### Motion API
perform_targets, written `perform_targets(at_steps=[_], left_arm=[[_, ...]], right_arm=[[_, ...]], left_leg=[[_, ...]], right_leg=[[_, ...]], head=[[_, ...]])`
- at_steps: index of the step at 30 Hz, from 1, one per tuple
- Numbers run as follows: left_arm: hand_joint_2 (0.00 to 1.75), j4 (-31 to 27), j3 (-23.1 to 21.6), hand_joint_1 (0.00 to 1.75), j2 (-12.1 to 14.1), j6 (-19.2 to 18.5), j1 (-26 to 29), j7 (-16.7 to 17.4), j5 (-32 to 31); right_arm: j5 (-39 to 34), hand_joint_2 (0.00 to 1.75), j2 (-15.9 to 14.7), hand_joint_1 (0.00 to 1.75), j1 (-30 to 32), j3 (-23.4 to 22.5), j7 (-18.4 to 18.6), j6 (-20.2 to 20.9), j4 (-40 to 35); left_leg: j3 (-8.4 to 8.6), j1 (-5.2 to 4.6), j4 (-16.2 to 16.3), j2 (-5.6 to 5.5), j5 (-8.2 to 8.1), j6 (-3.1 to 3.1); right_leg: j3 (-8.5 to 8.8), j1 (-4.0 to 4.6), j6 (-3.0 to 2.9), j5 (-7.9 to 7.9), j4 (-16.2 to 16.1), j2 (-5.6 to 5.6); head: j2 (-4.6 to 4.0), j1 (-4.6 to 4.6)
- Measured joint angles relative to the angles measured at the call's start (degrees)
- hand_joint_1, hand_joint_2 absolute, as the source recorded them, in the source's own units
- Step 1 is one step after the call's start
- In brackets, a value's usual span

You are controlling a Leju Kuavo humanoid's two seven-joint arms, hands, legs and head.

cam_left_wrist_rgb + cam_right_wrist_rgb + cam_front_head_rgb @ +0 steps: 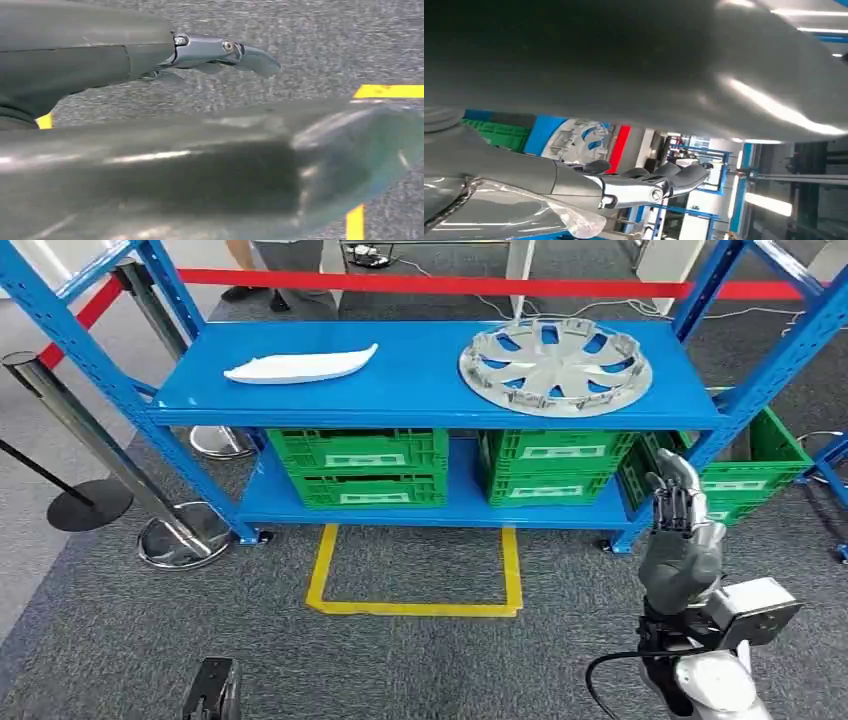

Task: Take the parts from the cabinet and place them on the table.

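Up ahead, silver wheel cover point(555, 365) on shelf point(420, 390), well beyond raised, empty, loose-fingered right hand point(678, 530).

**Setting: industrial test hall or workshop with parts storage**

Blue steel shelving rack point(430, 380), two tiers. Upper tier: silver spoked plastic wheel cover point(555, 365); white elongated moulded trim part point(300, 366). Lower tier: green slotted plastic crates point(362, 467). Grey carpeted floor point(100, 640) with yellow taped square marking point(415, 585). Red barrier belt point(450, 285) on chrome stanchion posts point(60, 410). Loose cables behind.
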Motion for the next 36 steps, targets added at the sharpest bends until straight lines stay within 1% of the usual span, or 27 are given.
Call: perform_targets(at_steps=[1,3,5,7,8,10,11,12,13,14,16,17,18,19,21,22,23,24,26,27,28,29,31,32,33,34,36], left_arm=[[0.00,0.00,0.00,0.00,0.02,0.00,0.05,0.00,0.00],[0.00,-0.02,-0.02,0.00,0.00,-0.24,-0.06,0.00,-0.24],[0.00,-0.02,-0.02,0.00,0.00,-0.59,0.22,0.02,-0.33],[0.00,-0.11,-0.02,0.00,-0.04,-0.87,0.16,0.09,-0.52],[0.00,-0.11,0.00,0.00,0.07,-0.94,-0.02,0.09,-0.55],[0.00,-0.11,0.02,0.00,0.02,-1.03,-0.17,0.24,-0.61],[0.00,-0.11,0.02,0.00,0.00,-1.05,-0.09,0.37,-0.61],[0.00,-0.11,0.02,0.00,-0.07,-1.05,0.00,0.48,-0.63],[0.00,-0.11,0.02,0.00,-0.15,-1.05,0.02,0.68,-0.63],[0.00,-0.11,0.02,0.00,-0.18,-1.05,0.01,0.70,-0.61],[0.00,-0.13,0.04,0.00,-0.28,-1.05,-0.04,0.70,-0.57],[0.00,-0.13,0.04,0.00,-0.39,-1.05,-0.10,0.70,-0.59],[0.00,-0.13,0.07,0.00,-0.39,-1.05,-0.20,0.70,-0.57],[0.00,-0.13,0.11,0.00,-0.42,-1.05,-0.13,0.70,-0.57],[0.00,-0.13,0.13,0.00,-0.48,-1.07,0.02,0.68,-0.63],[0.00,-0.13,0.22,0.00,-0.37,-1.07,-0.07,0.68,-0.68],[0.00,-0.15,0.31,0.00,-0.37,-1.07,-0.19,0.61,-0.68],[0.00,-0.15,0.33,0.00,-0.39,-1.11,-0.21,0.61,-0.68],[0.00,-0.13,0.33,0.00,-0.35,-1.16,0.04,0.61,-0.68],[0.00,-0.13,0.33,0.00,-0.35,-1.18,0.21,0.61,-0.68],[0.00,-0.13,0.33,0.00,-0.33,-1.18,0.30,0.61,-0.68],[0.00,-0.13,0.33,0.00,-0.33,-1.18,0.30,0.61,-0.68],[0.00,-0.13,0.35,0.00,-0.26,-1.18,0.29,0.61,-0.68],[0.00,-0.13,0.35,0.00,-0.17,-1.18,0.38,0.61,-0.68],[0.00,-0.13,0.35,0.00,-0.15,-1.18,0.24,0.61,-0.68],[0.00,-0.15,0.35,0.00,-0.15,-1.20,0.32,0.61,-0.68],[0.00,-0.15,0.37,0.00,-0.15,-1.18,0.56,0.61,-0.68]], right_arm=[[0.04,0.00,-0.05,0.00,0.00,0.09,0.00,-0.07,0.02],[0.41,0.00,-0.57,0.00,-0.07,0.22,-0.13,-0.28,0.26],[0.70,0.00,-0.88,0.00,-0.07,0.64,-0.74,-0.39,0.41],[0.59,0.00,-1.18,0.00,-0.16,0.88,-1.23,-0.42,0.44],[0.31,0.00,-1.40,0.00,-0.49,0.98,-1.49,-0.42,0.44],[-0.04,0.00,-1.66,0.00,-0.66,1.07,-1.57,-0.42,0.63],[-0.22,0.00,-1.75,0.00,-0.61,1.16,-1.60,-0.42,0.81],[-0.35,0.00,-1.79,0.00,-0.65,1.27,-1.60,-0.39,0.96],[-0.44,0.00,-1.84,0.00,-0.66,1.29,-1.55,-0.39,1.05],[-0.59,0.00,-1.88,0.00,-0.67,1.33,-1.46,-0.39,1.11],[-0.92,0.00,-1.95,0.00,-0.72,1.49,-1.11,-0.42,1.27],[-1.07,0.00,-1.99,0.00,-0.73,1.57,-1.05,-0.44,1.40],[-1.16,0.00,-1.99,0.00,-0.88,1.66,-0.83,-0.52,1.44],[-1.20,0.00,-1.99,0.00,-0.79,1.68,-0.74,-0.55,1.49],[-1.36,0.00,-1.99,0.00,-0.72,1.71,-0.61,-0.70,1.51],[-1.36,0.00,-1.99,0.00,-0.67,1.73,-0.61,-0.76,1.51],[-1.38,0.00,-1.99,0.00,-0.69,1.75,-0.59,-0.79,1.51],[-1.38,0.00,-1.99,0.00,-0.70,1.75,-0.59,-0.81,1.51],[-1.38,0.00,-1.99,0.00,-0.53,1.77,-0.59,-0.85,1.57],[-1.38,0.00,-1.99,0.00,-0.50,1.77,-0.57,-0.87,1.62],[-1.38,0.00,-1.99,0.00,-0.40,1.77,-0.57,-0.94,1.70],[-1.38,0.00,-1.99,0.00,-0.35,1.79,-0.55,-0.94,1.73],[-1.38,0.00,-1.99,0.00,-0.39,1.79,-0.55,-0.94,1.70],[-1.38,0.00,-1.99,0.00,-0.37,1.79,-0.55,-0.94,1.75],[-1.40,0.00,-1.99,0.00,-0.37,1.79,-0.55,-0.94,1.84],[-1.44,0.00,-1.99,0.00,-0.38,1.82,-0.46,-0.94,1.86],[-1.42,0.00,-1.99,0.00,-0.32,1.82,-0.57,-0.94,1.84]], left_leg=[[1.64,-0.11,-3.53,0.09,1.11,0.33],[2.25,-0.53,-4.87,0.16,-0.53,1.16],[2.02,-0.60,-5.07,0.12,-0.89,1.83],[3.50,-0.16,-5.89,-0.04,-1.09,2.48],[4.01,-0.18,-6.13,-0.06,-1.31,2.81],[4.43,-0.40,-6.14,-0.08,-1.80,3.36],[4.71,-0.52,-6.14,-0.11,-2.14,3.42],[5.13,-0.64,-6.13,-0.13,-2.55,3.46],[5.69,-0.74,-6.13,-0.20,-2.95,3.46],[6.49,-0.83,-6.13,-0.29,-3.49,3.44],[8.16,-0.96,-6.18,-0.35,-4.64,3.25],[8.33,-1.06,-6.20,-0.32,-5.00,2.99],[8.05,-1.08,-6.14,-0.42,-5.23,2.64],[7.98,-0.98,-6.49,-0.35,-5.38,2.20],[8.92,-1.02,-6.10,-0.33,-5.20,1.64],[8.35,-0.96,-4.83,-0.26,-5.43,1.44],[7.03,-0.95,-1.88,-0.20,-5.67,0.93],[4.95,-0.72,1.65,-0.14,-6.95,0.55],[0.06,-0.29,9.18,-0.08,-11.12,0.04],[-1.55,-0.21,11.06,-0.07,-11.83,-0.10],[-2.16,-0.12,10.52,-0.05,-10.71,-0.19],[-1.56,-0.08,7.66,-0.04,-8.09,-0.22],[1.14,-0.12,-1.56,-0.02,-1.08,0.31],[1.90,-0.33,-4.10,0.14,0.73,0.77],[1.33,-0.74,-4.46,0.29,-2.10,1.04],[1.63,-0.89,-4.65,0.22,-0.37,1.50],[2.25,-0.94,-5.52,0.17,-0.78,2.64]], right_leg=[[-0.38,-0.04,0.38,-0.55,-0.15,-0.05],[0.13,0.27,1.02,-0.84,-0.09,-0.02],[0.47,0.23,1.73,-0.37,-0.28,-0.05],[-0.20,0.18,2.10,-1.00,1.42,0.03],[-1.66,0.22,2.19,-1.85,4.34,0.05],[-7.70,0.23,2.35,-5.11,13.72,0.08],[-10.39,0.24,2.34,-6.40,17.03,0.08],[-12.25,0.25,2.28,-6.40,18.34,0.07],[-12.73,0.28,2.09,-4.81,17.22,0.07],[-12.03,0.34,1.82,-1.53,13.73,0.08],[-9.06,0.67,0.94,6.05,4.04,0.07],[-8.99,0.89,0.59,5.62,3.16,0.04],[-8.60,1.11,0.52,4.07,1.22,-0.07],[-8.15,1.21,0.12,5.12,1.67,-0.01],[-7.40,1.14,-0.53,5.08,1.20,0.13],[-6.55,0.68,-0.69,5.01,0.71,0.09],[-5.92,0.61,-1.07,4.67,0.60,0.05],[-5.57,0.58,-1.20,4.26,0.59,0.03],[-4.75,0.59,-1.26,3.40,0.60,0.06],[-4.30,0.59,-1.24,3.01,0.61,0.13],[-3.50,0.58,-1.18,2.46,0.61,0.23],[-2.66,0.58,-1.08,1.87,0.61,0.26],[-0.92,0.58,-0.79,0.72,0.58,0.23],[-1.22,0.54,-0.50,0.21,0.36,0.15],[-0.44,0.69,-0.07,0.02,0.38,0.26],[-0.62,0.68,0.45,-0.25,0.17,0.21],[0.14,0.65,1.53,0.36,0.47,0.13]], head=[[0.02,-0.04],[0.00,-0.20],[0.00,-0.26],[0.00,-0.02],[0.00,0.18],[0.00,0.22],[0.00,0.24],[0.00,0.24],[0.00,0.22],[0.00,0.22],[0.00,0.22],[0.00,0.04],[0.00,-0.04],[0.02,-0.07],[0.00,-0.09],[0.02,-0.17],[0.00,-0.31],[0.00,-0.37],[0.00,-0.31],[0.00,-0.37],[0.00,-0.35],[0.00,-0.35],[0.00,-0.35],[0.00,-0.35],[0.00,-0.31],[0.00,-0.33],[0.00,-0.28]])
